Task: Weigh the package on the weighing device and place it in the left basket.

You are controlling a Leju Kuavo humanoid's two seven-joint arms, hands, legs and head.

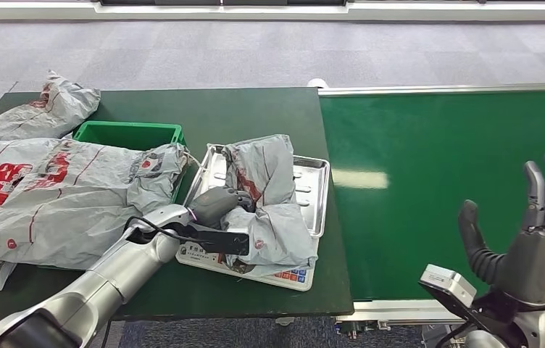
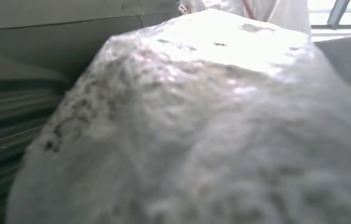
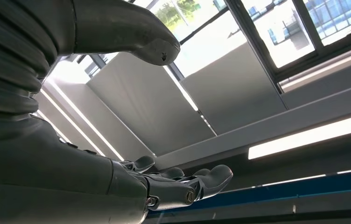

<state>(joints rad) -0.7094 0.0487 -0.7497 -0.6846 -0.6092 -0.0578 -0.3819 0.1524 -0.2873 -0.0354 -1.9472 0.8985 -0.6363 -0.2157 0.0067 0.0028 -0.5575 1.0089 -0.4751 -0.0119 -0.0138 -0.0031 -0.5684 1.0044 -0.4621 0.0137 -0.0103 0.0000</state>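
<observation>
A crumpled grey package (image 1: 269, 196) with red print lies on the steel tray (image 1: 311, 190) of the white weighing device (image 1: 288, 276), in the middle of the dark green table. My left hand (image 1: 220, 204) reaches in from the left and grips the package's near left fold, its fingers partly buried in the wrap. The left wrist view is pressed close against the package (image 2: 211, 130). The green basket (image 1: 126, 133) stands left of the tray. My right hand (image 1: 532, 230) is raised over the conveyor's near edge, fingers (image 3: 197, 184) spread, holding nothing.
A large grey parcel (image 1: 52, 196) lies across the basket's front and hides most of its opening. Another grey parcel (image 1: 41, 110) sits at the table's far left. The green conveyor belt (image 1: 429, 159) runs along the right, edged by a metal rail (image 1: 443, 90).
</observation>
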